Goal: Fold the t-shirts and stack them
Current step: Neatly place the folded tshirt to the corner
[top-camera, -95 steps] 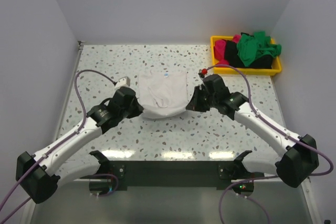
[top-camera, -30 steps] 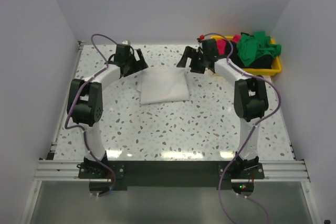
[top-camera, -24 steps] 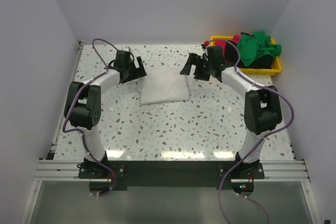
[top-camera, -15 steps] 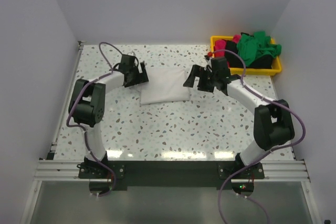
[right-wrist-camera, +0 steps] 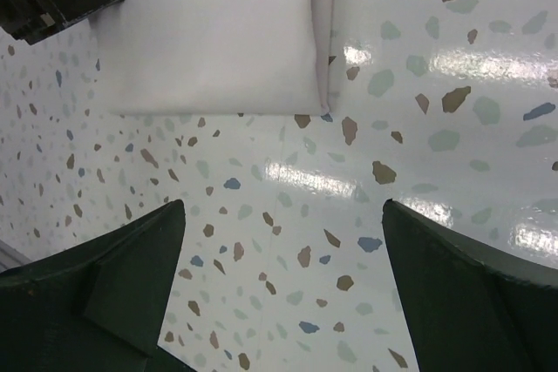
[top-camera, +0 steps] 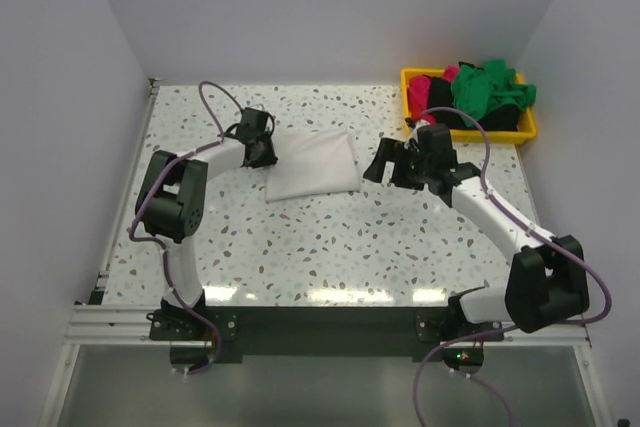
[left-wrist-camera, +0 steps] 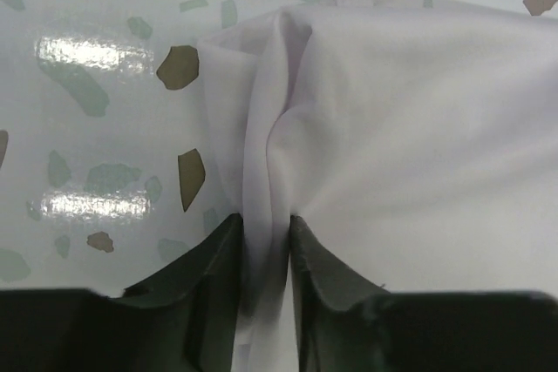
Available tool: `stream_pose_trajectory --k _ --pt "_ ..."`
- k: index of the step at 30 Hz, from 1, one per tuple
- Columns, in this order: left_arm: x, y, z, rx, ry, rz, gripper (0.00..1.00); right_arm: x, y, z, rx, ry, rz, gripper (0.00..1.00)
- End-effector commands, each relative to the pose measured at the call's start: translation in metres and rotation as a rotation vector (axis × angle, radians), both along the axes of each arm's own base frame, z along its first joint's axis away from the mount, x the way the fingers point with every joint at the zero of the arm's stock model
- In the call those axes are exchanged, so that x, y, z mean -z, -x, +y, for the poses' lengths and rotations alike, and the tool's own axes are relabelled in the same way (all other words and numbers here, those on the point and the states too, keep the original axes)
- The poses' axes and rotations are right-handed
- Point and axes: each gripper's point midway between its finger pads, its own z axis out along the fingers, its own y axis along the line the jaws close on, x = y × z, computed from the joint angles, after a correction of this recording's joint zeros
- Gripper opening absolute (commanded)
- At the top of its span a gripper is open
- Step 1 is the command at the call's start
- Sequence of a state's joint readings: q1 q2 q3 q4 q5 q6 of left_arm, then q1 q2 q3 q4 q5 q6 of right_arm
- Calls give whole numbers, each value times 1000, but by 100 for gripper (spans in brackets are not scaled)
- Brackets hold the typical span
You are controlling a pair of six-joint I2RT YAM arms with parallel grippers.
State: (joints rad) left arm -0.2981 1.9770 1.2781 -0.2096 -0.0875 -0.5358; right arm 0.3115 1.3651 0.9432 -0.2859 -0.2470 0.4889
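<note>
Left wrist view shows the left gripper (left-wrist-camera: 264, 228) clenched on a left-edge fold of the folded plain white cloth t-shirt (left-wrist-camera: 410, 128), lying far-centre on the speckled table (left-wrist-camera: 105, 128); right gripper (right-wrist-camera: 283, 206) released.

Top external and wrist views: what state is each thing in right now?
white t-shirt: folded flat on the table, left edge pinched.
left gripper: jaws shut on the white t-shirt's edge.
right gripper: jaws wide open, empty, right of the shirt.
yellow bin: upright, piled full.
green, pink and black t-shirts: unfolded, heaped in the yellow bin.
</note>
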Motion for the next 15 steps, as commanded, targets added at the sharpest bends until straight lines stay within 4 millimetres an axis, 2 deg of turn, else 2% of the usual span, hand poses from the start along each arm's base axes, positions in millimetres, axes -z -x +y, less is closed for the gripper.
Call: stream_pose_trajectory --k 1,2,3,6,8,10,15 --pt "12 10 14 -31 -87 47 26 -1 6 -12 27 49 -20 99" --pt "9 6 14 -33 -97 40 22 0 8 -12 21 47 -17 99" --pt "8 6 19 -41 -119 44 14 2 10 -12 18 50 -12 99" --pt "3 -4 25 -36 -172 29 0 7 12 -16 25 67 -7 99" --pt "-7 -15 32 -4 -224 0 0 10 14 -19 26 84 -3 99" --pt "-17 -26 49 -39 -295 -25 0 12 14 -22 28 101 -1 99" --pt "-34 -44 84 5 -438 -56 0 14 16 -30 46 137 -8 99"
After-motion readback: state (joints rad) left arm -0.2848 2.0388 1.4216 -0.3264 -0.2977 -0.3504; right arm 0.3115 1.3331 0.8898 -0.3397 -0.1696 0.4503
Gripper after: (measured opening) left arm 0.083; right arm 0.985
